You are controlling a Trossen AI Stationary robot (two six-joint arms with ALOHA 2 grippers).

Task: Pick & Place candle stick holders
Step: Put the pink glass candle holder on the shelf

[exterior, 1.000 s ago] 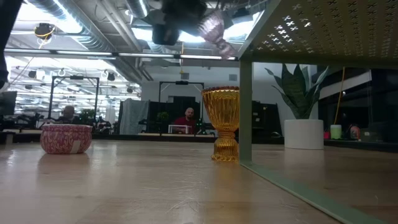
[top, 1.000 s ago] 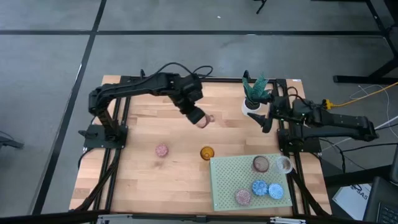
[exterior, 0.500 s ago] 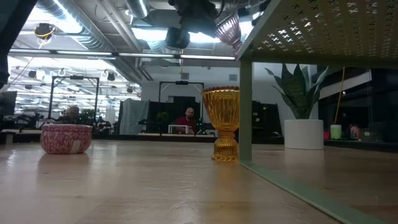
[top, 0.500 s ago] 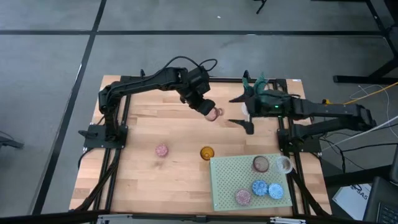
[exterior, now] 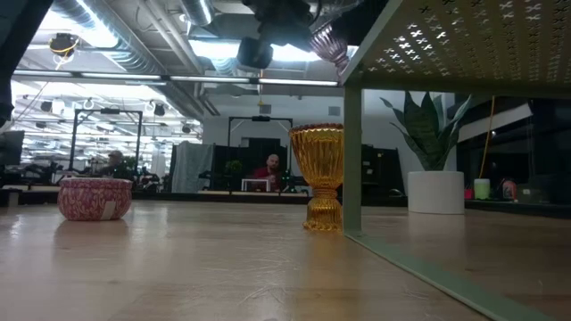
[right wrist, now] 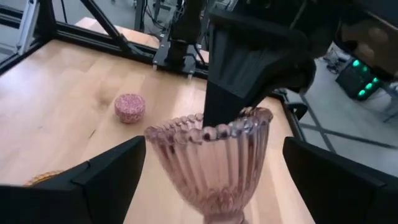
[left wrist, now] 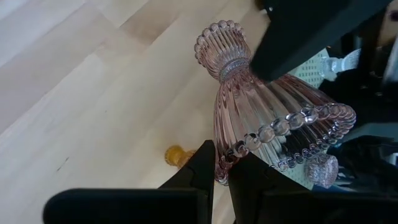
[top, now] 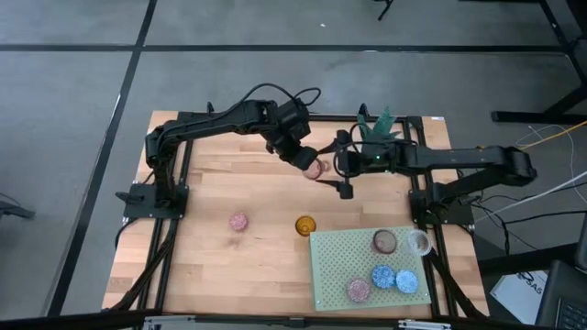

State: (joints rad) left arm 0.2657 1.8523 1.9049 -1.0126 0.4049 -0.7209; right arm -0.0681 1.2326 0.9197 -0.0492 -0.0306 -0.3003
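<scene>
My left gripper point(top: 310, 165) is shut on a pink ribbed glass candle holder point(top: 316, 170), goblet-shaped with a beaded rim, held high over the table's far middle. It also shows at the top of the low view point(exterior: 328, 39). My right gripper point(top: 339, 166) is open, and its fingers stand wide apart on either side of the pink holder point(right wrist: 214, 158) without touching it. An amber goblet holder point(top: 305, 225) stands on its foot on the wood. A short pink cup point(top: 238, 222) sits to its left. My left gripper holds the pink holder by its beaded rim point(left wrist: 234, 150), one finger inside the bowl and one outside. The fingers come from above, slanting down. The holder hangs below them, foot point(left wrist: 221, 45) lowest, somewhat tilted and clear of the table.
A pale green perforated mat point(top: 335, 266) lies at the near right and carries brown point(top: 384, 241), clear point(top: 418, 243), blue point(top: 382, 276) and pink point(top: 358, 290) holders. A white pot with a green plant point(top: 374, 147) stands at the far right, close behind my right arm.
My left gripper has carried the pink holder toward the table's right and slightly farther back, then held still. My right gripper has travelled toward the table's left, from beside the plant pot to the pink holder, and now straddles it.
</scene>
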